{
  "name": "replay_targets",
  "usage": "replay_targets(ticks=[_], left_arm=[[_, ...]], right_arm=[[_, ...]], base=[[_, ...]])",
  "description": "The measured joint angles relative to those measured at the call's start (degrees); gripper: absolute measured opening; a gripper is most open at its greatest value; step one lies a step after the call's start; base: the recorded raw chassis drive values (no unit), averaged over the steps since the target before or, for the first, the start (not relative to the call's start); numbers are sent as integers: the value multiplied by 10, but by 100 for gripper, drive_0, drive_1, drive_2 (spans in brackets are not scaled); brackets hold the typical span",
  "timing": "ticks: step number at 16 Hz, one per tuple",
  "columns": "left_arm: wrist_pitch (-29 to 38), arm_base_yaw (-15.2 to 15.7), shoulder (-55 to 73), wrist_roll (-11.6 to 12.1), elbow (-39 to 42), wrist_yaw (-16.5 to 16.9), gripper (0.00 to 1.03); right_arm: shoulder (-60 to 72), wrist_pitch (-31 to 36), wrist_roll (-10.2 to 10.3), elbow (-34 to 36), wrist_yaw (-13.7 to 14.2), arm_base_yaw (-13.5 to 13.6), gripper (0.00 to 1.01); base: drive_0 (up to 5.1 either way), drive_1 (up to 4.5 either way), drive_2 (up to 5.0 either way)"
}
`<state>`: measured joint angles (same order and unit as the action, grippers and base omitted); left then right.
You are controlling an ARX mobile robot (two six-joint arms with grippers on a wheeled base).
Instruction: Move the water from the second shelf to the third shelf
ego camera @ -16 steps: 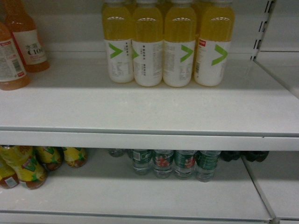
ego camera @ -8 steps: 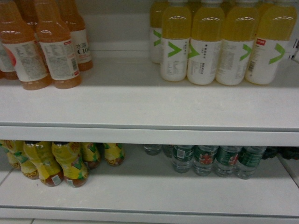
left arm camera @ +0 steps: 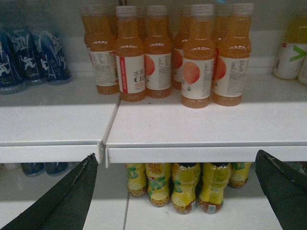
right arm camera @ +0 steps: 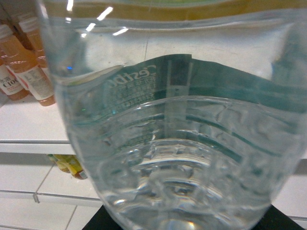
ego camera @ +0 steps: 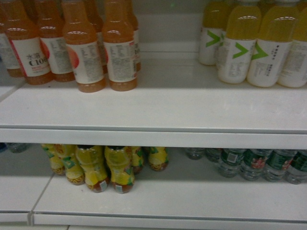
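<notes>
Dim, soft-focus views; overhead light shadows the lower shelf [ego camera: 158,191], glare streaks the water [right arm camera: 172,143].

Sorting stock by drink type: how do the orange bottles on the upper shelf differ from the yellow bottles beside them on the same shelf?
The orange drink bottles with white-and-red labels stand on the left; the yellow drink bottles with white labels stand on the right. The orange ones show a round fruit picture, the yellow ones a green chevron. Both groups stand upright on the white upper shelf.
</notes>
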<state>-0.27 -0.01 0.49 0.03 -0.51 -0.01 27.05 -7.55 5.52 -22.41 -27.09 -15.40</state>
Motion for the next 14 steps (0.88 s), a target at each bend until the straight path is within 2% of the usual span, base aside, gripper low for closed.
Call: replay_targets(ticks=[14], left_arm=[[1,0,0,0,0,0,98]], right_arm=[[-1,0,0,0,0,0,37]], base=[[-497,244,244]])
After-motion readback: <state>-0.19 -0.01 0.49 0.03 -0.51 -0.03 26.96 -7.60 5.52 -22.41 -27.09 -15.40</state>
